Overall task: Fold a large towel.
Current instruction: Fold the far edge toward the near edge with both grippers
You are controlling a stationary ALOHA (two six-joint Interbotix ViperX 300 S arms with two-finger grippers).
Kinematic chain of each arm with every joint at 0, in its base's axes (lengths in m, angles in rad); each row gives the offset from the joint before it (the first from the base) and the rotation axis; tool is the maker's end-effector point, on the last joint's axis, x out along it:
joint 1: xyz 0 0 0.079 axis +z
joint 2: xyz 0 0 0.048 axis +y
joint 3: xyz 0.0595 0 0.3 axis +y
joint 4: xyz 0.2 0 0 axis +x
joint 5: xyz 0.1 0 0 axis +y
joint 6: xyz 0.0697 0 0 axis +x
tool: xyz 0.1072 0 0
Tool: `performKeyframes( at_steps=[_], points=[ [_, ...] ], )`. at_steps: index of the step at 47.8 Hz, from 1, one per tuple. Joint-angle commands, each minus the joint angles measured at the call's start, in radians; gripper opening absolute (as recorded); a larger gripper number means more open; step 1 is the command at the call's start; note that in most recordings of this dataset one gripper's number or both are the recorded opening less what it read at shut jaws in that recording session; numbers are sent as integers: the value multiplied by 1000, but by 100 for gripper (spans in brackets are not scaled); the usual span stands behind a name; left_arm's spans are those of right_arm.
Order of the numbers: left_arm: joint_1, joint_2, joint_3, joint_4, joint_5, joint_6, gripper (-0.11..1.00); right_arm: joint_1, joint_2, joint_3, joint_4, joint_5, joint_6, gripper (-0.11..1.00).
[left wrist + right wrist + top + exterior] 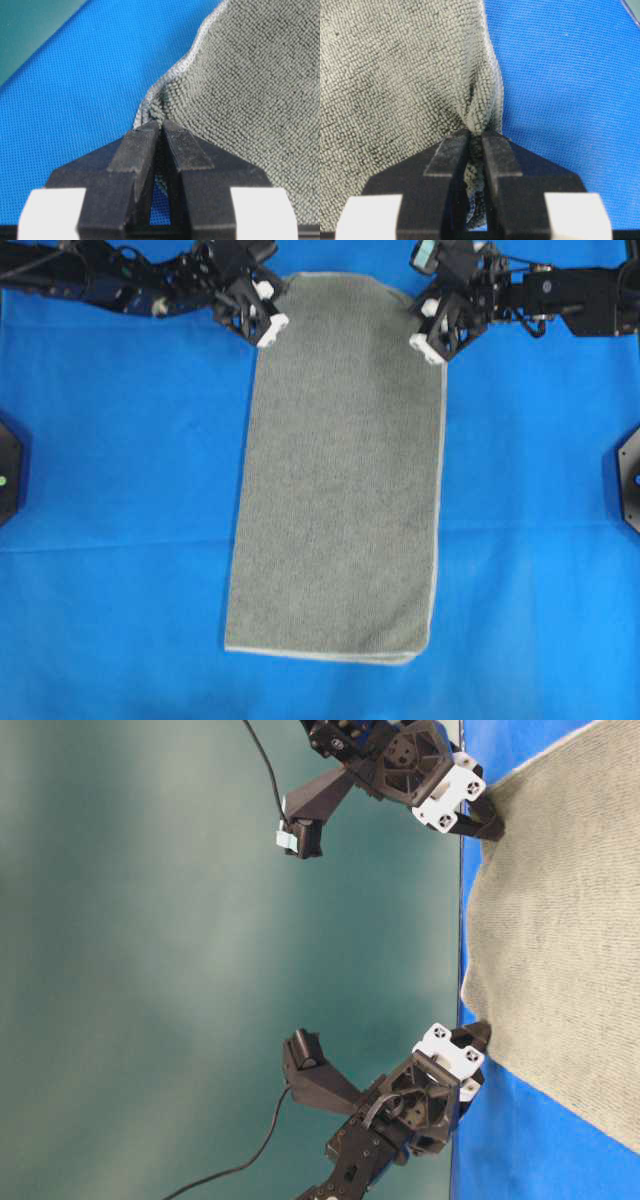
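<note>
Both grippers pinch the towel's far corners.
The grey-green terry towel, pale-hemmed, lies lengthwise on the blue table covering; left gripper and right gripper are clamped on bunched cloth.

Large grey-green terry towel lies flat on the blue table covering, long axis running far to near, mid-table. Left black gripper sits at its far-left corner, right black gripper at its far-right corner (each pinching the hem). Arms reach in from the far side.
</note>
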Motion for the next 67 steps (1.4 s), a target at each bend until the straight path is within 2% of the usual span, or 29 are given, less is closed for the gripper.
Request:
performKeyframes(
  at_steps=[1, 8, 14, 23, 30, 36, 42, 50, 59, 63, 67],
  points=[
    [2, -38, -12, 0, 12, 0, 2, -11, -37, -8, -3, 23, -2, 7],
    [9, -132, -20, 3, 38, 2, 2, -11, -126, -8, -8, 106, -3, 7],
    [26, -216, -23, 5, 46, 21, 2, -12, -232, -6, -40, 175, -3, 7],
    [18, -273, -8, 3, 49, 54, 2, -11, -295, -9, -49, 187, 3, 7],
    [-35, -350, 37, 3, 55, 57, 2, 67, -367, 29, -34, 201, 9, 7],
    [-121, -445, 118, 3, 54, 58, 2, 189, -459, 89, -14, 239, 12, 7],
    [-207, -509, 209, 3, 55, 58, 2, 353, -549, 161, 38, 301, 15, 7],
    [-377, -561, 307, 3, 63, 58, 2, 555, -595, 201, 173, 377, 15, 7],
    [-592, -514, 359, 0, 64, 44, 2, 712, -551, 190, 311, 396, 23, 7],
    [-666, -472, 364, -3, 64, 40, 2, 775, -500, 176, 348, 388, 48, 7],
    [-732, -423, 354, -9, 61, 29, 2, 824, -448, 161, 362, 380, 80, 7]
  ],
)
